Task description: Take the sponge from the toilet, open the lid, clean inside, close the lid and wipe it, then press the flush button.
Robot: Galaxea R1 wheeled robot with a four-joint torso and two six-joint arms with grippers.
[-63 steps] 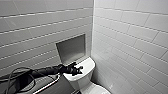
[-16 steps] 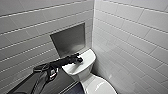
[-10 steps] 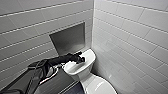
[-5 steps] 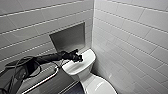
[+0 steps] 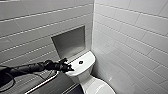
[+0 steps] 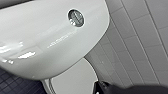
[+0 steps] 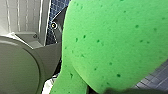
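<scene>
I am judging that I am working on the last step, the flush, since the lid is lying down flat over the bowl of the toilet and my left arm is reaching in over the tank. My left pincer is hovering at the near corner of the flat tank cover, right at its edge, and I cannot tell whether it is released or clenched. The round flush button is sitting near the middle of that cover, a little apart from the pincer, towards the tiled wall on the far side. My left wrist camera is looking across the glossy cover at the button, with the lid showing beyond the tank's front. My right pincer is grasping the sponge, which is looming bright green and close before my right wrist camera, away from the tank. As I am reading it, the next move is calling for the left pincer to be drawing back away from the tank, since the press on the button is looking done, while the sponge is staying clear in my right
</scene>
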